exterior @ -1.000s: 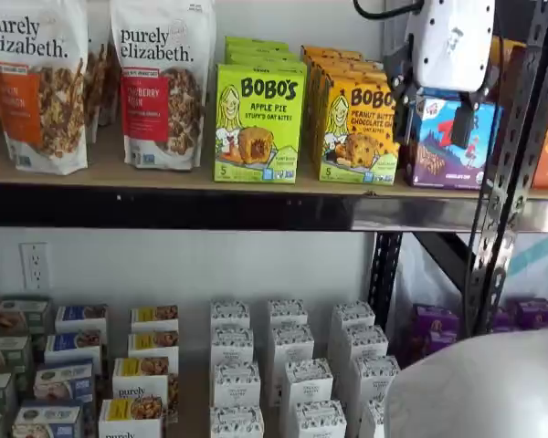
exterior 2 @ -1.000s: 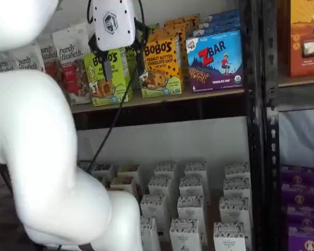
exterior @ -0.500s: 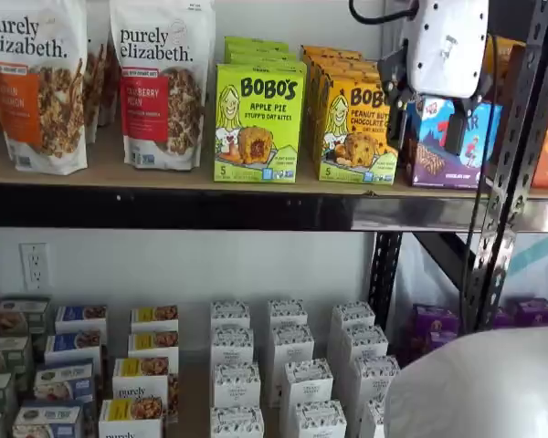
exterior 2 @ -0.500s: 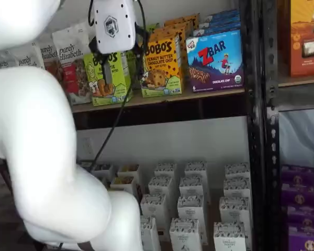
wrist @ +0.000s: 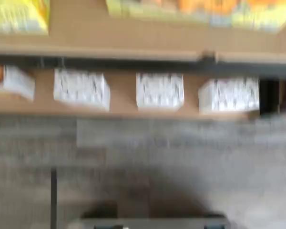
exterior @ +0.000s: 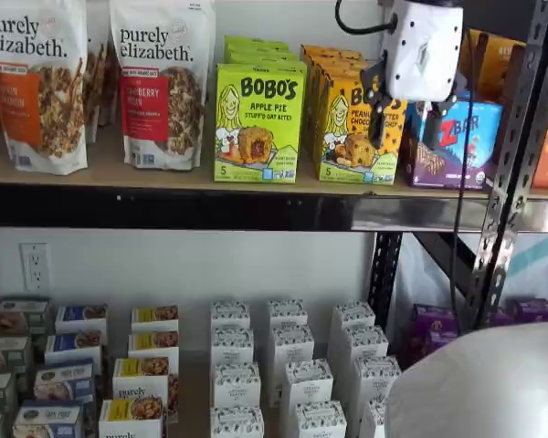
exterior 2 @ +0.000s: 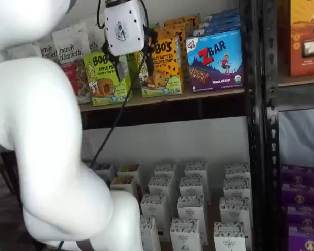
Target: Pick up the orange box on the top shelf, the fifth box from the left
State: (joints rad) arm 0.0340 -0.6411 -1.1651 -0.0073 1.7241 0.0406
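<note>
Tool (exterior: 405, 126) white body, black fingers apart, before glossy orange box (exterior: 354, 137) on tan wooden top shelf (exterior: 119, 173).

Wrist view badly motion-smeared for me: white cartons (wrist: 159, 90) just streaked blocks, print unreadable. Both shelf views sharp, evenly lit, soft daylight-like. Glare on top shelf (exterior: 420, 215) metal rail, right side. Deep shadow under board. Near arm (exterior 2: 47, 157) blown-out white, out of focus, blocks my left.
</note>
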